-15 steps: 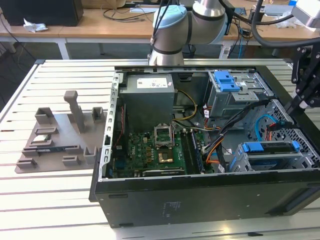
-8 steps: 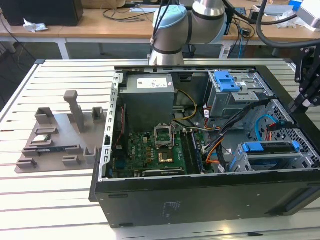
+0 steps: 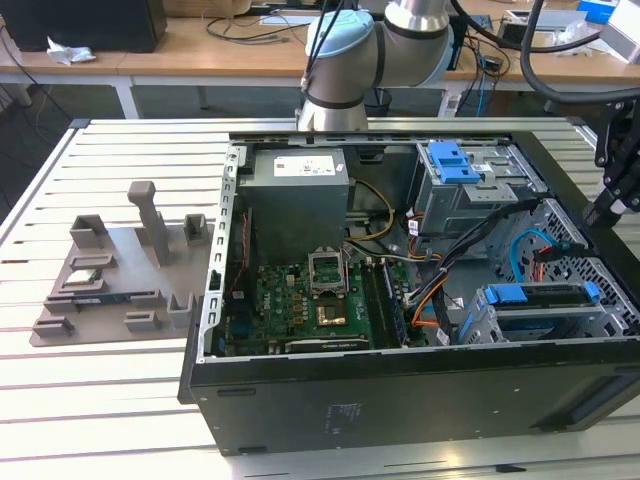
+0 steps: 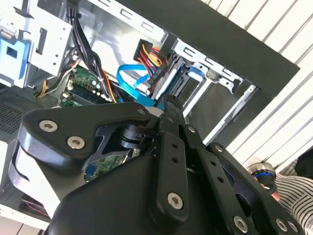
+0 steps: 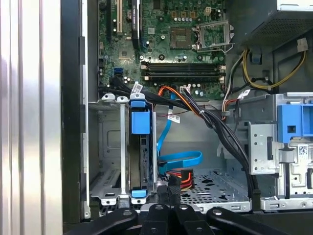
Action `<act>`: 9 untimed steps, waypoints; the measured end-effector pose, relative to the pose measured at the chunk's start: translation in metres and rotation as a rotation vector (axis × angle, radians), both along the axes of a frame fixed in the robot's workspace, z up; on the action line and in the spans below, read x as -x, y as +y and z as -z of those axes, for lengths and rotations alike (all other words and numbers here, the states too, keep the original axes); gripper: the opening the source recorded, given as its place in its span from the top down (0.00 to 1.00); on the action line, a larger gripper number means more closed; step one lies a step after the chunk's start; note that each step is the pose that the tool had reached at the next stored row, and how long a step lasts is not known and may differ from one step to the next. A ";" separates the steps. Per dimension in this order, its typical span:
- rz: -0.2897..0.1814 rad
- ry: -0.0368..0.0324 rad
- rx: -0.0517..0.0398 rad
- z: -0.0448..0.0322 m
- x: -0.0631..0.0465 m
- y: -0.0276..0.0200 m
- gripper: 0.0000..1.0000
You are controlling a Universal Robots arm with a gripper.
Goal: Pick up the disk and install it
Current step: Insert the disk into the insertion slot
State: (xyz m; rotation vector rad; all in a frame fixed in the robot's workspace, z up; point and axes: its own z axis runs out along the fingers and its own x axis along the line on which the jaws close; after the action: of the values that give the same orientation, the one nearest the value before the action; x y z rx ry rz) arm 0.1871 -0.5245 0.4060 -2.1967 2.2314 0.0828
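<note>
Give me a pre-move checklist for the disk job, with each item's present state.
1. Disk located: ok. The disk stands on edge in the drive cage, framed by its blue bracket.
2. Gripper clear of the disk: ok. The gripper hangs at the cage's end, apart from the disk.
3. Bay beside the disk: ok. It looks free.
4. Cables clear: not ok. The blue data cable and the power plug lie close beside the disk.
5. Disk fully seated: cannot tell.
</note>
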 end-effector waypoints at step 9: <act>0.000 0.0000 0.0002 0.0048 -0.007 0.0068 0.89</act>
State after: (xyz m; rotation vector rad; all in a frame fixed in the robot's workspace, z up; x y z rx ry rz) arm 0.1944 -0.5177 0.4012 -2.1968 2.2315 0.0825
